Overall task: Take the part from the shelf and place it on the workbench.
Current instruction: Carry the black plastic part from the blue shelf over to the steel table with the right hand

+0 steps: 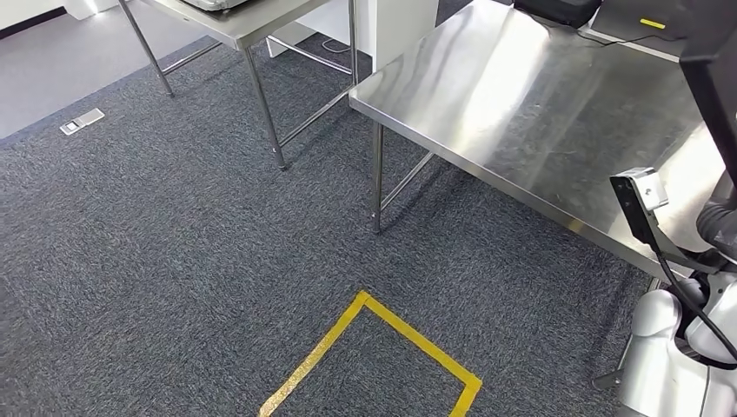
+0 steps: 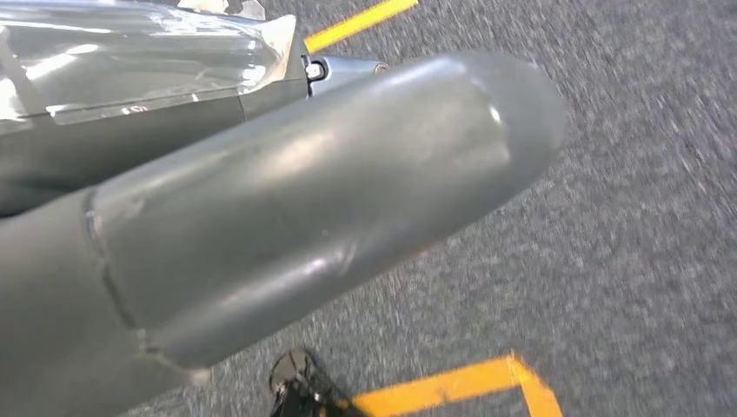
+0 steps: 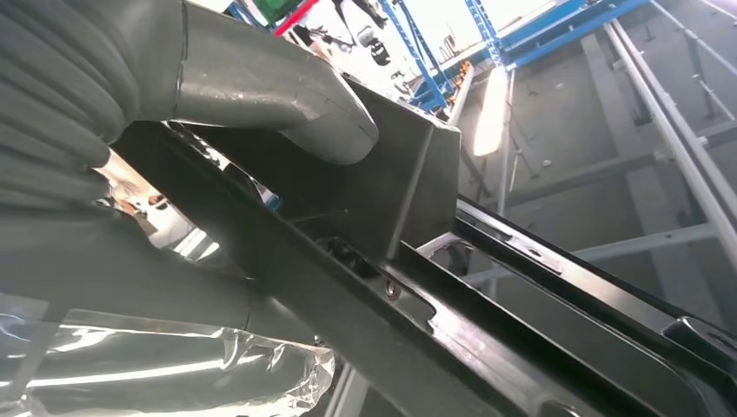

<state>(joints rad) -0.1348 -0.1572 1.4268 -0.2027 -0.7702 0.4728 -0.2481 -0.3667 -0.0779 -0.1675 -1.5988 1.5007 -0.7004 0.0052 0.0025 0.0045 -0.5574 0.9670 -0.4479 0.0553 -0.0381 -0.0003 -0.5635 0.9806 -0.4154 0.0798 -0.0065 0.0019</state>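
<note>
Holds the part [image 3: 417, 330], a long black moulded panel, in the right hand [image 3: 130, 113], with the thumb [image 3: 278, 95] pressed over an upright rib and the rest of the grip hidden beneath; probably clamped this way to stop so long a piece from swinging while carried. Keeps the part raised at the near right corner of the workbench [image 1: 521, 113], where its dark edge [image 1: 708, 78] shows above the steel top, not yet set down. Hangs the left hand [image 2: 287, 217] low, away from the workbench and above the carpet [image 2: 643, 261] and the yellow tape [image 2: 452, 387]; its fingers are spread, and nothing appears to be in it. Faces the workbench at an angle, with the tape square [image 1: 382, 347] on the floor in front of it and a second table [image 1: 243, 26] beyond its far left corner. Judged from this: carrying done or nearly so, lowering onto the bare steel top next, and best flat, since a long panel set down on one end could tip or slide.
</note>
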